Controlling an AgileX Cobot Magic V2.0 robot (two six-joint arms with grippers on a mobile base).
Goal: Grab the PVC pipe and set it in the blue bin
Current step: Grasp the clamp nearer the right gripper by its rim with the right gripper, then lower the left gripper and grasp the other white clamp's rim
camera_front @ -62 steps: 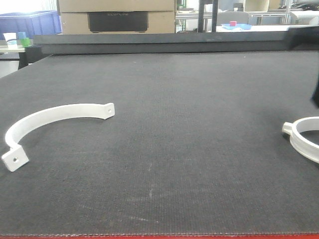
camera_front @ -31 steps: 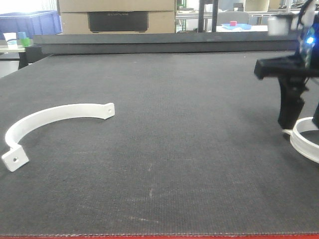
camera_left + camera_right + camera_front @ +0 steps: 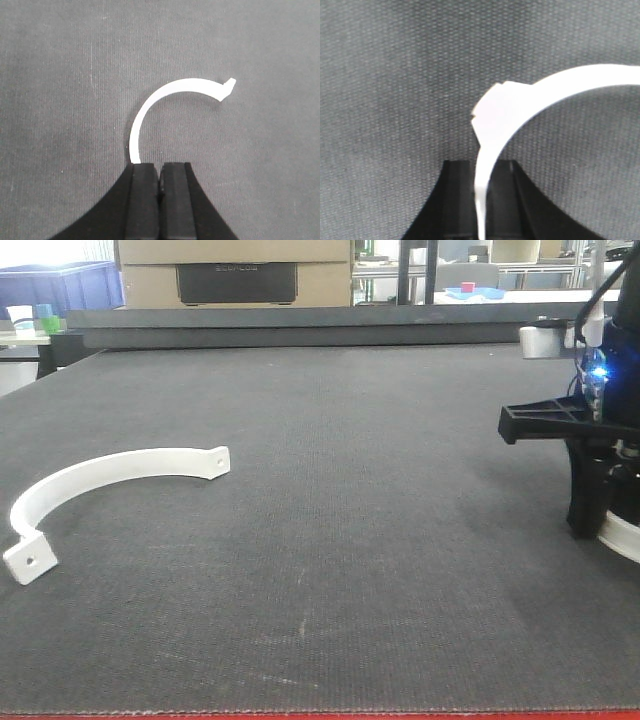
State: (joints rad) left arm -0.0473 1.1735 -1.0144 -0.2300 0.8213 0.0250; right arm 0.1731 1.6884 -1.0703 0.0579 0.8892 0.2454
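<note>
The pipe ring (image 3: 625,537) lies flat on the desk (image 3: 350,540) at the 3 o'clock edge of the front view, mostly cut off by the frame and partly hidden behind the right arm. In the right wrist view its white band (image 3: 555,85) curves in from 3 o'clock, passes a flat tab near the middle and runs down to 6 o'clock, straight into the gap between the right fingers (image 3: 457,200). The band fills that gap from side to side, so the right fingers look closed onto it. The ring does not appear lifted, since the dark finger (image 3: 585,505) reaches down to desk level beside it.

A second piece, the pipe arc (image 3: 120,464), lies at 9 o'clock on the desk, well apart from the ring, with a holed tab at each end. Nothing touches it in the front view. The left wrist view looks down on it (image 3: 172,87) from above. The left fingers (image 3: 145,200) are pressed together with nothing between them, at 6 o'clock in that view, and one end of the arc shows just beside their tips.

A blue bin (image 3: 60,285) stands far back at 11 o'clock, beyond the desk. Whether it is the one meant I cannot tell.

By my reading the task is at its start: the grip on the ring is about made, and the lift, the carry and the drop into the bin are all left, as is the arc.
</note>
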